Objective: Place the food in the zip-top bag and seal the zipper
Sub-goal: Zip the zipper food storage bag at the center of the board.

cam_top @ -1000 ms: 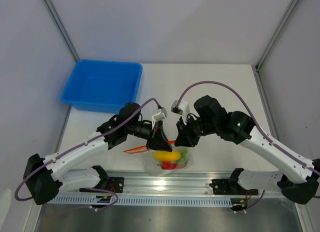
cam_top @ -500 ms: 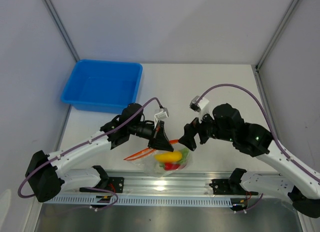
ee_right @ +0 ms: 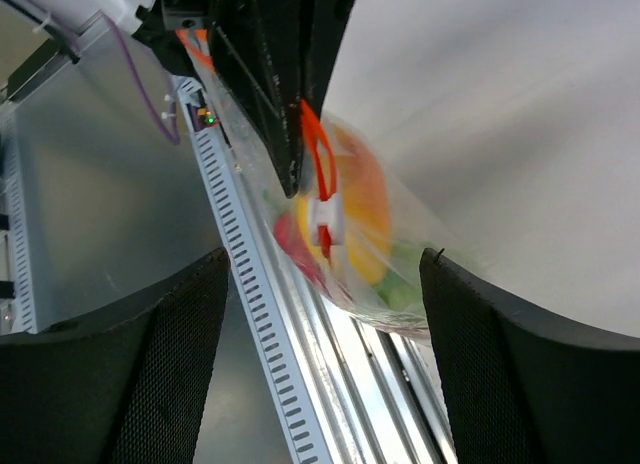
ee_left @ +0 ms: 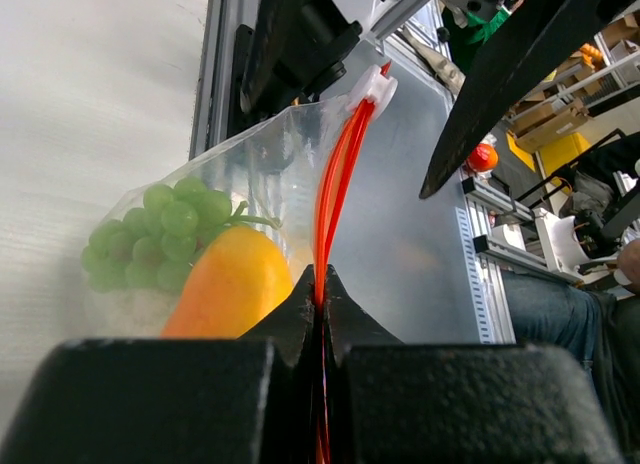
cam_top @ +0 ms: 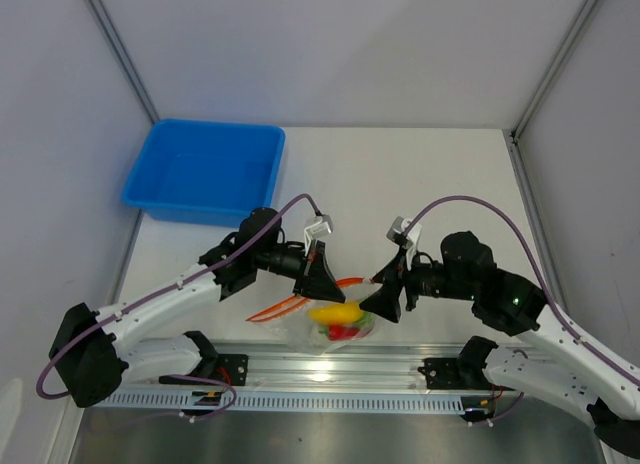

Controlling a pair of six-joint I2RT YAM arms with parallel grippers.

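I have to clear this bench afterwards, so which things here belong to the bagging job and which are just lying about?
Part of the job:
zip-top bag
zipper, pinched by the left gripper
green grapes, yellow-orange piece and red chili, all inside the bag
right gripper, open near the bag

Lying about:
blue bin, well apart from the bag

Clear zip-top bag [ee_left: 272, 149], food [ee_left: 232, 284] inside — red-orange zipper [ee_left: 335, 189] bent
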